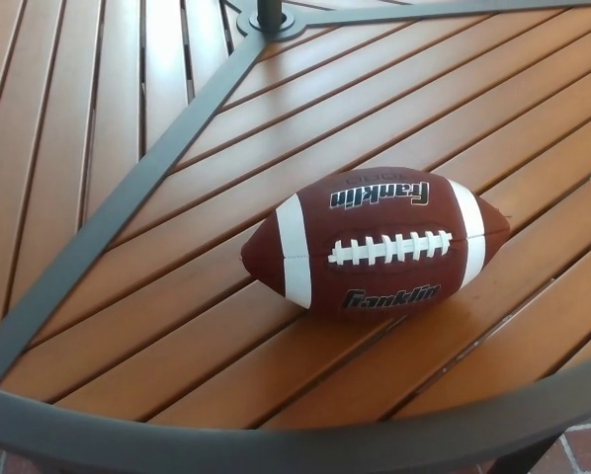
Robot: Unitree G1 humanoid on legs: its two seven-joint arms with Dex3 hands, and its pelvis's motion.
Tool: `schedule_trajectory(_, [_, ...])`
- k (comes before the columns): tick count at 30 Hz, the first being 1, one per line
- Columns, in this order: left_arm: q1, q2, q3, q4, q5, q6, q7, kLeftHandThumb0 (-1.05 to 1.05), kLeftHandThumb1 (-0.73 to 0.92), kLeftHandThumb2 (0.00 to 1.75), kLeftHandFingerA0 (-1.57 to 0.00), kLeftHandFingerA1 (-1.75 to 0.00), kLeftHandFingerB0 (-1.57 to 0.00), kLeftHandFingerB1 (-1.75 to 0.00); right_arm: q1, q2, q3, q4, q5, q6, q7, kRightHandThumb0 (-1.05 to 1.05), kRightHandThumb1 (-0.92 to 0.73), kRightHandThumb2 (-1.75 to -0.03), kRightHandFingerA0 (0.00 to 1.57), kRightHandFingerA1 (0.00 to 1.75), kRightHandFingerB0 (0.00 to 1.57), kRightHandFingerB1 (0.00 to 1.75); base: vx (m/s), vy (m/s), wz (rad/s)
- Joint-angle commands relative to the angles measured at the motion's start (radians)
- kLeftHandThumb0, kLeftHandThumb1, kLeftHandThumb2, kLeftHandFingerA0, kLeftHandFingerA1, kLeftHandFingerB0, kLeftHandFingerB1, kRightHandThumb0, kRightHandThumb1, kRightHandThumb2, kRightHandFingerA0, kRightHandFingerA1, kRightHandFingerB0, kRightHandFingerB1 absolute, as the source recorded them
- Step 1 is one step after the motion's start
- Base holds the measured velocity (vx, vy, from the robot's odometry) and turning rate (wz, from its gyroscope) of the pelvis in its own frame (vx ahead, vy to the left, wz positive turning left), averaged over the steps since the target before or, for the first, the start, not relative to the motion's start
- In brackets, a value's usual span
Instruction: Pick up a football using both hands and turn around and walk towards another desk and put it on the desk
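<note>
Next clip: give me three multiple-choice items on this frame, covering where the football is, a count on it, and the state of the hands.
1. The football lies:
A. on the slatted table
B. on the floor
C. in a hand

2. White stripes around the ball:
A. one
B. two
C. four

3. The robot's hands are:
A. both on the ball
B. one on the ball
C. out of view

Answers:
1 A, it rests on the wooden slats.
2 B, one stripe near each end.
3 C, no hand shows anywhere.
</note>
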Motion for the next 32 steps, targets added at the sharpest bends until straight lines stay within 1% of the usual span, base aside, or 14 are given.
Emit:
schedule_trajectory(1, [0.003,0.012,-0.007,0.022,0.087,-0.149,0.059,-0.09,0.61,0.72,-1.13,-0.94,-1.02,-0.56,-0.003,-0.043,0.031,0.044,-0.077,-0.149,0.014,-0.15,-0.62,-0.59,1.03,0.50,0.83,0.49,0.00,0.000,0.00])
schedule_trajectory(3, [0.000,0.010,0.002,0.028,0.086,-0.157,0.056,-0.08,0.60,0.75,-1.13,-0.94,-1.00,-0.55,-0.008,-0.043,0.031,0.056,-0.074,-0.158,0.017,-0.18,-0.62,-0.58,1.03,0.49,0.82,0.48,0.00,0.000,0.00])
schedule_trajectory(5, [-0.002,0.006,0.020,0.030,0.078,-0.170,0.054,-0.10,0.60,0.71,-1.09,-0.85,-1.00,-0.56,-0.016,-0.043,0.034,0.071,-0.082,-0.169,0.008,-0.20,-0.60,-0.57,1.04,0.49,0.82,0.48,0.00,0.000,0.00])
schedule_trajectory(7, [-0.005,0.005,0.022,0.037,0.083,-0.175,0.055,-0.10,0.60,0.71,-1.09,-0.85,-1.00,-0.56,-0.018,-0.043,0.032,0.080,-0.081,-0.180,0.012,-0.20,-0.60,-0.57,1.04,0.49,0.82,0.48,0.00,0.000,0.00])
schedule_trajectory(8, [-0.011,0.005,0.020,0.044,0.091,-0.168,0.054,-0.08,0.60,0.73,-1.09,-0.72,-0.98,-0.55,-0.014,-0.045,0.036,0.072,-0.091,-0.190,0.004,-0.18,-0.63,-0.59,1.05,0.49,0.81,0.48,0.00,0.000,0.00])
schedule_trajectory(9, [-0.011,0.001,0.027,0.043,0.086,-0.169,0.049,-0.08,0.61,0.68,-1.05,-0.64,-0.93,-0.54,-0.014,-0.045,0.036,0.070,-0.093,-0.195,0.002,-0.17,-0.64,-0.58,1.06,0.49,0.79,0.47,0.00,0.000,0.00])
schedule_trajectory(16, [-0.009,-0.003,0.043,0.047,0.096,-0.184,0.044,-0.09,0.63,0.64,-1.05,-0.64,-0.91,-0.55,-0.015,-0.040,0.034,0.076,-0.109,-0.210,-0.014,-0.12,-0.68,-0.62,1.05,0.50,0.77,0.48,0.00,0.000,0.00])
schedule_trajectory(17, [-0.008,-0.034,0.155,0.035,-0.022,-0.214,0.011,-0.17,0.54,0.57,-1.09,-0.65,-0.97,-0.56,-0.003,-0.048,0.035,0.034,-0.116,-0.213,-0.017,-0.13,-0.68,-0.61,1.01,0.48,0.68,0.44,0.00,0.000,0.00])
schedule_trajectory(19, [-0.016,-0.052,0.237,0.035,-0.071,-0.238,-0.033,-0.14,0.53,0.56,-1.06,-0.66,-0.94,-0.57,-0.003,-0.045,0.023,0.011,-0.105,-0.210,-0.012,-0.14,-0.69,-0.61,1.01,0.49,0.67,0.43,0.00,0.000,0.00])
schedule_trajectory(23, [-0.018,-0.060,0.279,0.037,-0.044,-0.241,-0.048,-0.14,0.53,0.56,-1.06,-0.66,-0.94,-0.57,0.002,-0.043,0.018,0.000,-0.108,-0.204,-0.011,-0.14,-0.69,-0.61,1.01,0.49,0.67,0.43,0.00,0.000,0.00])
schedule_trajectory(24, [-0.035,-0.066,0.320,-0.003,-0.082,-0.249,-0.079,-0.12,0.56,0.61,-1.07,-0.70,-0.94,-0.57,0.023,-0.027,-0.021,-0.113,-0.053,-0.220,0.010,-0.04,-0.71,-0.72,0.99,0.52,0.66,0.47,0.00,0.000,0.00])
schedule_trajectory(27, [-0.030,-0.080,0.341,-0.049,-0.076,-0.250,-0.096,-0.10,0.59,0.61,-1.08,-0.69,-0.92,-0.58,0.038,-0.004,-0.049,-0.202,-0.028,-0.205,0.034,-0.04,-0.74,-0.70,1.01,0.53,0.66,0.47,0.00,0.000,0.00])
schedule_trajectory(30, [-0.018,-0.083,0.318,-0.069,-0.027,-0.250,-0.080,-0.13,0.59,0.58,-1.09,-0.67,-0.92,-0.56,0.050,-0.007,-0.039,-0.227,-0.058,-0.216,0.048,-0.03,-0.73,-0.73,1.01,0.52,0.69,0.47,0.00,0.000,0.00])
schedule_trajectory(32, [-0.014,-0.082,0.304,-0.066,-0.011,-0.249,-0.081,-0.16,0.58,0.58,-1.06,-0.66,-0.93,-0.56,0.063,-0.008,-0.034,-0.239,-0.065,-0.220,0.053,-0.05,-0.68,-0.71,1.02,0.53,0.71,0.48,0.00,0.000,0.00])
